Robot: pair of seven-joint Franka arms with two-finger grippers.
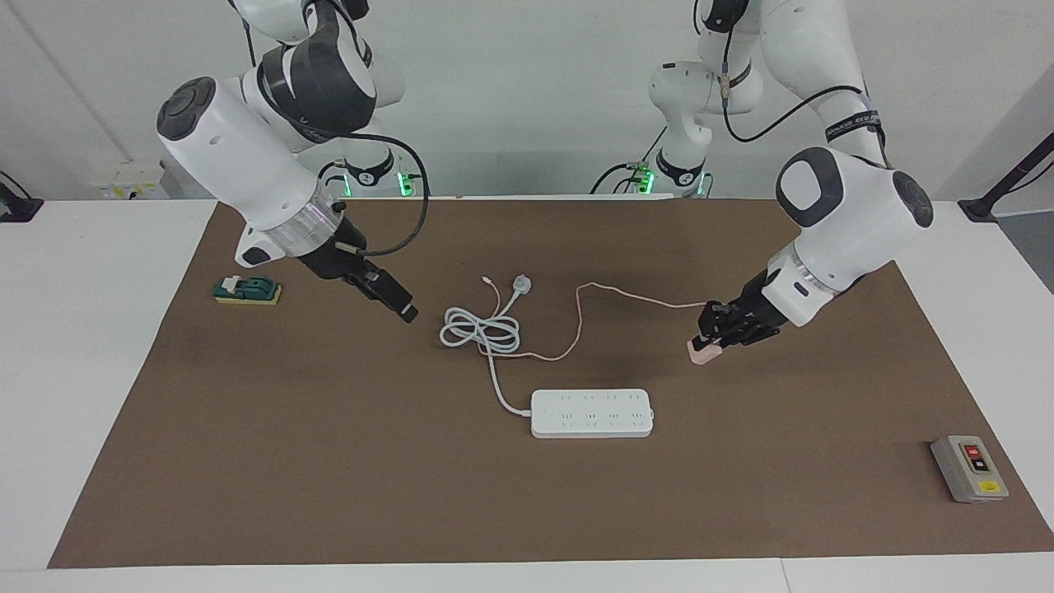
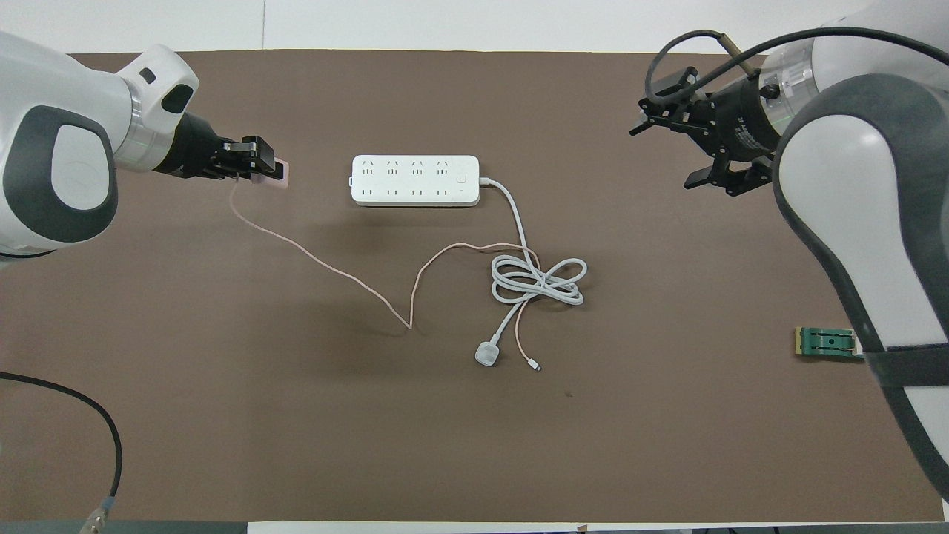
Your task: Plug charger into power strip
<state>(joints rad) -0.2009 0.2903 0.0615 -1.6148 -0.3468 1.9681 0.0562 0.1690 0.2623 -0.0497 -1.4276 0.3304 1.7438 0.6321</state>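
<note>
Charger held beside the power strip

Left gripper (image 1: 706,344) is clamping its fingers on the charger (image 1: 700,352), holding it well above the brown mat (image 1: 329,461) toward the left arm's end of the worktop, apart from the power strip (image 1: 591,413). The charger's thin pink cable (image 1: 626,296) is trailing back to the coiled white cord (image 1: 482,331). Right gripper (image 1: 395,301), with its fingers apart and holding nothing, is hanging over the mat toward the right arm's end, well apart from the strip.
</note>
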